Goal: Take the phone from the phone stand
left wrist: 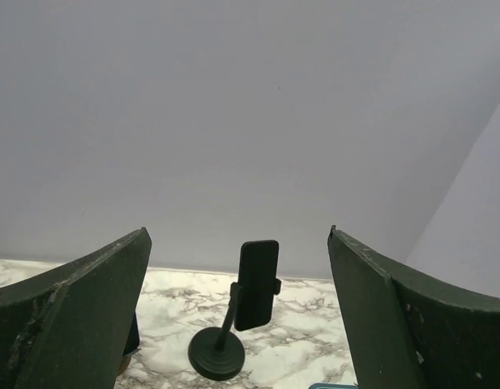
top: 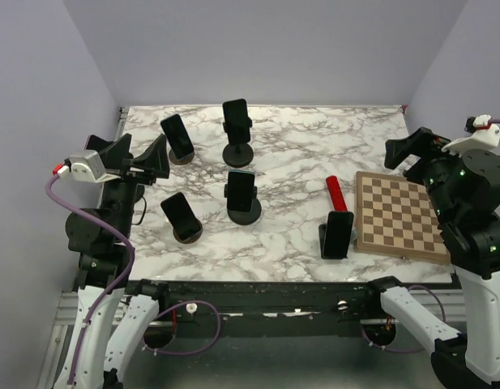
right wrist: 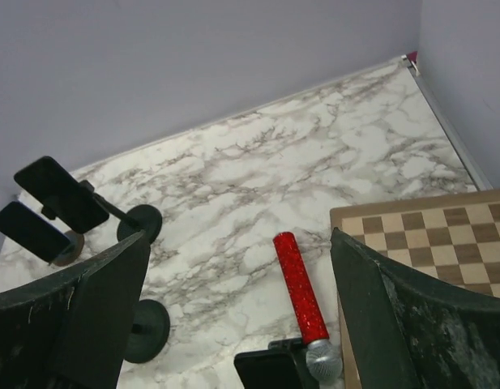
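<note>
Left gripper (top: 140, 156) is spread wide and empty, raised over the left side of the table (top: 306, 150). Right gripper (top: 412, 156) is also wide open with nothing in it, above the chessboard (top: 399, 217).

Five phones sit on stands across the left and middle of the table. The open marble is at the back right. Wall and left edge are close to my left arm.

The left wrist view frames the rear phone (left wrist: 258, 284), upright on a stalk stand (left wrist: 217, 352) and well apart from the fingers.

My read: the phone is rigid, fairly light and slick, and the stand is top-heavy. I'd pinch the long side edges and lift straight up, since a sideways tug could topple it.

Red cylinder (top: 336, 193) lies clear of that path.
</note>
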`<state>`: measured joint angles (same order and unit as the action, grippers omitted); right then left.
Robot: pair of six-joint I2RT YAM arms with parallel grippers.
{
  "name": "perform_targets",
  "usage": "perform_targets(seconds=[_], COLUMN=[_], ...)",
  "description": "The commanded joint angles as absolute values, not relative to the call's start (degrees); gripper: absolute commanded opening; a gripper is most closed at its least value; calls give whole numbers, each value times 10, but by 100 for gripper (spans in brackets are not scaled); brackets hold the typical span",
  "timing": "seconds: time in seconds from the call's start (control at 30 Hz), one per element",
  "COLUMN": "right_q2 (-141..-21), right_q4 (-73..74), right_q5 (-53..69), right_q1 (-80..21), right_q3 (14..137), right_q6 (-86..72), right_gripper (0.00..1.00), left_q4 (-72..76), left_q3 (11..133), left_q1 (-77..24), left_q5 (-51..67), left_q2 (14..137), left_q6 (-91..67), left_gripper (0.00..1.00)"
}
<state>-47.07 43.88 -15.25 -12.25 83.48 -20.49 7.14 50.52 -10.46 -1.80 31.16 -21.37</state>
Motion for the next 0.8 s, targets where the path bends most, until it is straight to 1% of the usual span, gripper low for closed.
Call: perform_targets(seconds=[0.0,0.13,0.2,0.3,0.43,0.57,0.77], right_q2=[-476,-483,-498,-531,-502,-498,-517], right_q4=[540,602,638,691,663,654,659], right_q5=[-193,-164,-149,-89,-11,57,37], right_q1=[-119,-120,-119,-119,-120,-120,-121], right_q3=[857,855,842,804,697,635,604], right_q6=[-212,-204,-224,-242,-271,-289,-294], right_gripper=[100,100,100,100,100,100,100], left_q4=[63,58,57,56,53,54,62], left_q3=[506,507,507,508,508,504,498], left_q1=[-113,-113,-113,-113,-114,-120,-122], left_q5=[-29,-26,-21,-22,-25,-24,-15], left_q2=[312,307,307,310,310,310,318], left_q6=[-216,-224,-228,-230,-230,-230,-242], left_gripper=[99,99,99,99,99,99,99])
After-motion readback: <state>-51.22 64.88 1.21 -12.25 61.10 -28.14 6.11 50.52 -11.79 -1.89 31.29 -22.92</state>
